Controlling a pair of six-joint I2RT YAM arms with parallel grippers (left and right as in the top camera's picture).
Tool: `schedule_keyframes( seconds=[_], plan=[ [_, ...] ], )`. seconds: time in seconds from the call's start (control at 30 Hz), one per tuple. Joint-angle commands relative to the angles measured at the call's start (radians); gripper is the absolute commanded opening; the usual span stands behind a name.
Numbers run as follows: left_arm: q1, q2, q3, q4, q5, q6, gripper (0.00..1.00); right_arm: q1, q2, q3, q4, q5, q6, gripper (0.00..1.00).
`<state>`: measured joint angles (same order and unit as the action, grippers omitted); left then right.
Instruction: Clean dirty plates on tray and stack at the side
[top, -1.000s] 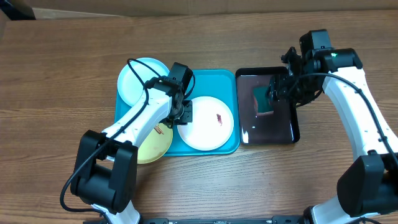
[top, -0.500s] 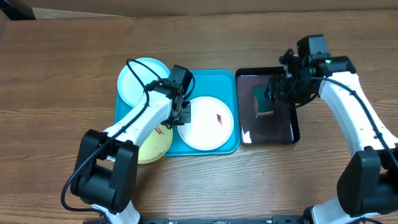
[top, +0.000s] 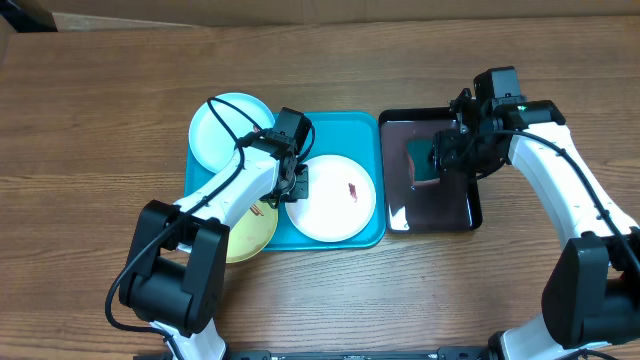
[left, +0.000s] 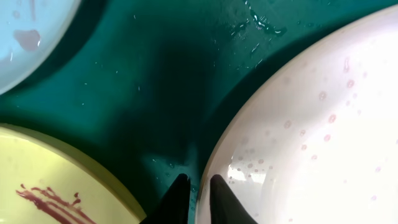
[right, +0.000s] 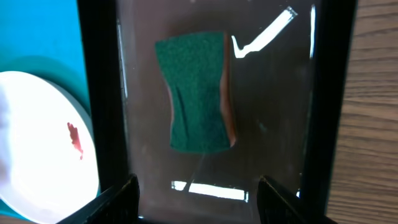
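The turquoise tray (top: 350, 130) holds the white plate (top: 330, 205), which has a small red smear. The light blue plate (top: 222, 130) lies over the tray's far left corner. The yellow-green plate (top: 250, 235), smeared red-brown, lies over its near left corner. My left gripper (top: 297, 184) is shut on the white plate's left rim. In the left wrist view the fingers (left: 196, 186) straddle that rim (left: 311, 124) over the wet tray (left: 155, 81), with the light blue plate (left: 25, 31) and yellow-green plate (left: 50, 180) beside. My right gripper (top: 447, 152) is open above a green sponge (top: 422, 162).
The sponge (right: 196, 93) lies in a glossy black tray (top: 440, 212) right of the turquoise tray. In the right wrist view my open fingers (right: 196, 190) span the black tray's width (right: 99, 93), and the white plate (right: 37, 143) shows at the left. Wooden table all around.
My right arm has come down over the black tray. The left arm has moved down slightly; the plates have not moved.
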<state>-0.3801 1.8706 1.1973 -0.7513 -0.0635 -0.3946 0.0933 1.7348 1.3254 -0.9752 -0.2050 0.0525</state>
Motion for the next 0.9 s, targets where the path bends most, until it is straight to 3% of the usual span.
schedule_keyframes(
  seconds=[0.0, 0.17, 0.67, 0.87],
  plan=[
    [-0.006, 0.018, -0.005, 0.011, 0.009, -0.013, 0.13, 0.004, -0.003, -0.015, 0.029, 0.022, 0.008, 0.62],
    [-0.006, 0.026, -0.005, 0.042, 0.008, 0.000, 0.04, 0.004, -0.003, -0.076, 0.109, 0.033, 0.008, 0.66],
    [0.050, 0.026, 0.095, 0.027, 0.012, 0.043, 0.04, 0.147, 0.074, -0.097, 0.203, 0.265, 0.008, 0.66],
    [0.046, 0.026, 0.095, 0.021, 0.013, 0.043, 0.05, 0.176, 0.154, -0.097, 0.254, 0.269, 0.034, 0.59]
  ],
)
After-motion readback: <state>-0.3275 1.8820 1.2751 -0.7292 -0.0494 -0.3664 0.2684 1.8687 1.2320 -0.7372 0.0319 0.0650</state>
